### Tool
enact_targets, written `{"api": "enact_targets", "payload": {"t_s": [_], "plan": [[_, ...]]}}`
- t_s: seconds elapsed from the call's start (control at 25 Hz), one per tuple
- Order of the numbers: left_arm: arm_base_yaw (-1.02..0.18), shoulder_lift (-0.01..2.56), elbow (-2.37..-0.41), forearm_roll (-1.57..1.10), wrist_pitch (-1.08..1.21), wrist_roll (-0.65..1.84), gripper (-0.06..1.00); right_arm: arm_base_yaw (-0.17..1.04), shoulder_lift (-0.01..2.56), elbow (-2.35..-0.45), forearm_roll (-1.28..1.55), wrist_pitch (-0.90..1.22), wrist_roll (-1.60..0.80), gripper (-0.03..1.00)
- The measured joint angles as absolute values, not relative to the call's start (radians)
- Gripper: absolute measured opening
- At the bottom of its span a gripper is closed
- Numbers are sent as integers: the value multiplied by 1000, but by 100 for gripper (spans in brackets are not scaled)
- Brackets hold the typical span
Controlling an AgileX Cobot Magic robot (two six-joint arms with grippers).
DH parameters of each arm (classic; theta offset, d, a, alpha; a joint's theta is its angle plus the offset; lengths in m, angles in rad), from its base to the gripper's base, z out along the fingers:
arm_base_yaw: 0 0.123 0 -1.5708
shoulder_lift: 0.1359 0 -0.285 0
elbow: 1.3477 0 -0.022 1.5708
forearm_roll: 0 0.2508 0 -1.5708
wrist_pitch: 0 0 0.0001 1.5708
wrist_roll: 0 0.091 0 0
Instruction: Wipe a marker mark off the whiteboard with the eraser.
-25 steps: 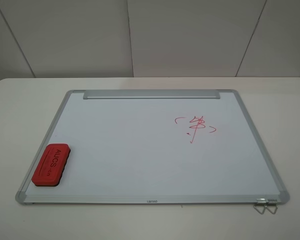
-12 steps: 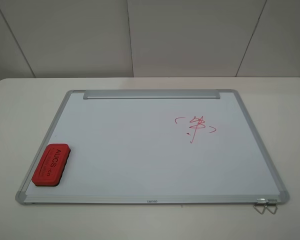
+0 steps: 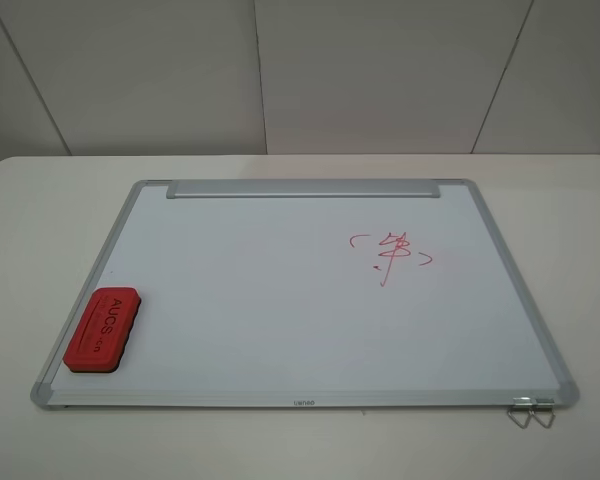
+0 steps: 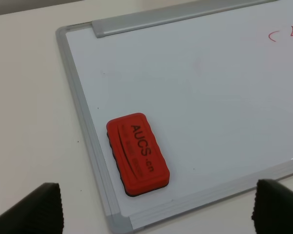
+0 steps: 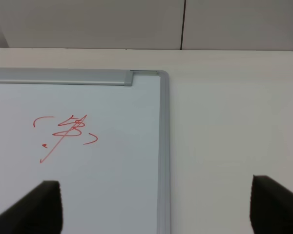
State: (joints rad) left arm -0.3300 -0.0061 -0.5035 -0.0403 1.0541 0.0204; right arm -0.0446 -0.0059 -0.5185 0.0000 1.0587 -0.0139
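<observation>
Currently both sets of jaws hang wide, holding nothing. Red eraser (image 3: 103, 330) lies at whiteboard's (image 3: 260, 300) near-left corner; grip its long sides squarely, then wipe red mark (image 3: 390, 252).

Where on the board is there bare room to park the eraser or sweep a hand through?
On the whiteboard, the widest bare stretch lies mid-board, between the eraser at the near left corner and the red scribble toward the far right. The near strip below the scribble is also bare. Tighter spots: the eraser's corner, and the clip at the near right edge.
</observation>
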Motion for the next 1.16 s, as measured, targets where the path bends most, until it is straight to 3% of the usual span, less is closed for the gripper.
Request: {"api": "enact_targets", "payload": {"t_s": [0.4,1.16], "plan": [[-16,-6,-503,-40,1055,20,77,-45,-6,-519,0,1059,-14,69],[1,-6,-503,-40,1055,19,77,-45,-6,-519,0,1059,-14,69]]}}
